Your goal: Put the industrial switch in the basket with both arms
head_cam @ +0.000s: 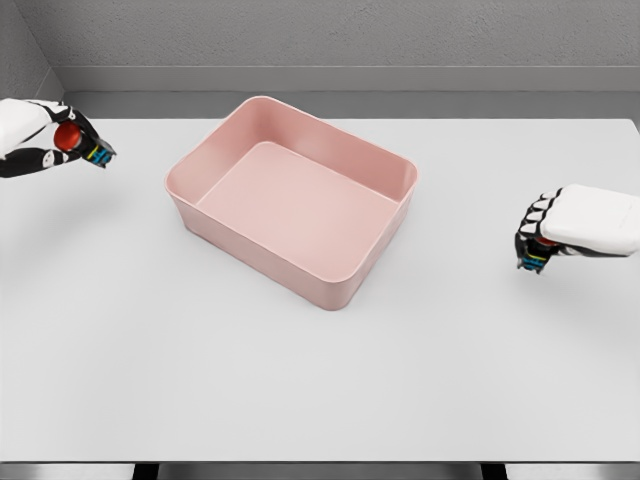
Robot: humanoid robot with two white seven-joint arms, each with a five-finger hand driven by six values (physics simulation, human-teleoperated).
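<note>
Both my hands hold switches; pink basket (290, 210) sits empty.
Left hand (45, 138) and right hand (575, 228) each clench an industrial switch (68, 137), neither dropped in yet.

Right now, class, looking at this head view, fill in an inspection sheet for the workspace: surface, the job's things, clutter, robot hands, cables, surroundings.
Surface: white table, flat and evenly lit.
Job's things: pink basket sits behind the table's middle, turned at an angle, with nothing inside. Two small switch-like items with red parts, one in each robot hand; details too small to tell.
Clutter: nothing seen.
Robot hands: left robot hand is raised at the far left, fingers closed on a red-topped switch. Right robot hand is at the right edge, fingers curled over another switch, mostly hidden.
Cables: nothing seen.
Surroundings: grey wall behind the table; dark gaps under the front edge.
</note>
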